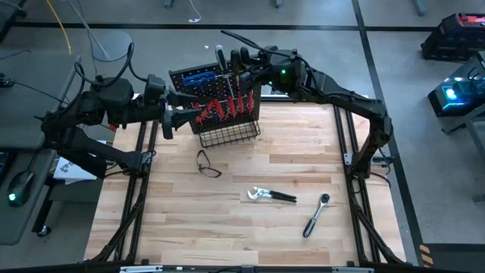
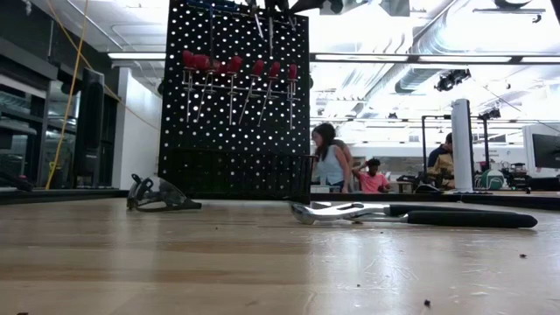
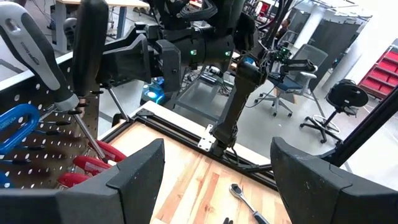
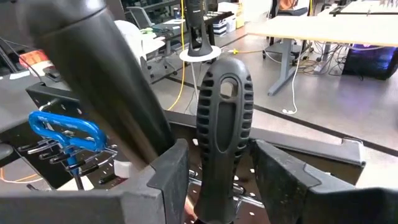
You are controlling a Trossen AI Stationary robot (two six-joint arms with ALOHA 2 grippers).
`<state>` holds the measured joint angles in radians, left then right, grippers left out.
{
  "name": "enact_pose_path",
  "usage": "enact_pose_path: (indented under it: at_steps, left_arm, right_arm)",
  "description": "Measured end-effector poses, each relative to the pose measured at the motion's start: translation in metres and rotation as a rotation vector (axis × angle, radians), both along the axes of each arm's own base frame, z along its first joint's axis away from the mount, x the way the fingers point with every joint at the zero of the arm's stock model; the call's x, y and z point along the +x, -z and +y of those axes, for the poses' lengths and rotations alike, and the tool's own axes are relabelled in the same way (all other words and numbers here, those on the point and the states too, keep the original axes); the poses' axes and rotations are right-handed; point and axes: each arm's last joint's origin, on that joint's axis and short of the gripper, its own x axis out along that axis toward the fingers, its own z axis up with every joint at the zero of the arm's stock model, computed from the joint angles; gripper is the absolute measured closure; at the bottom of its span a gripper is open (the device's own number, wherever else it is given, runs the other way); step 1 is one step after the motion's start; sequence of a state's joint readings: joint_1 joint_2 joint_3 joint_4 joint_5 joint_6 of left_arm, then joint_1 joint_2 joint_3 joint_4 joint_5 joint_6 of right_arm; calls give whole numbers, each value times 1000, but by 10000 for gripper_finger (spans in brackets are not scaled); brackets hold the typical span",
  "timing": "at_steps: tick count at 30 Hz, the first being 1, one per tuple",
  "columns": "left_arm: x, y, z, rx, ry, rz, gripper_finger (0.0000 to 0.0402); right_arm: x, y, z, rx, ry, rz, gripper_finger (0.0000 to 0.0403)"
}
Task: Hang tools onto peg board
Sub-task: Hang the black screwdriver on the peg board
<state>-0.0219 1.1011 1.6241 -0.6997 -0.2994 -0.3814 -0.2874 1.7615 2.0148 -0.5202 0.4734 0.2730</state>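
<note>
Black-handled screwdriver (image 4: pixel 224 143) stands upright between the fingers of the right gripper (image 4: pixel 219 180) at the top edge of the peg board (image 1: pixel 216 98), the fingers parted just off its handle, not clamped. The left gripper (image 3: pixel 214 177) waits partly open at the board's left side, near the red-handled screwdrivers (image 1: pixel 223 108). On the pale wooden table (image 1: pixel 227 227) lie silver pliers (image 1: pixel 269 196) and a chrome ratchet (image 1: pixel 316 214), with people seated in the workshop beyond.

— On the peg board (image 1: pixel 198 83), what colours do you see?
— You have black perforated metal, red screwdriver handles (image 1: pixel 221 108) in a row, one blue T-key (image 1: pixel 201 76) above them.
— Below it?
— Pale striped wood table (image 1: pixel 227 227).
</note>
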Motion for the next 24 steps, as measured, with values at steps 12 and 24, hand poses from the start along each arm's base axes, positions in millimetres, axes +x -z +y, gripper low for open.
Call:
enact_pose_path:
  at_steps: [12, 24]
  left_arm:
    - [0, 1, 0, 0, 1, 13, 133]
    - [0, 1, 0, 1, 1, 15, 133]
  right_arm:
    - [0, -5, -1, -36, 3, -28, 238]
    - [-8, -7, 3, -27, -16, 13, 238]
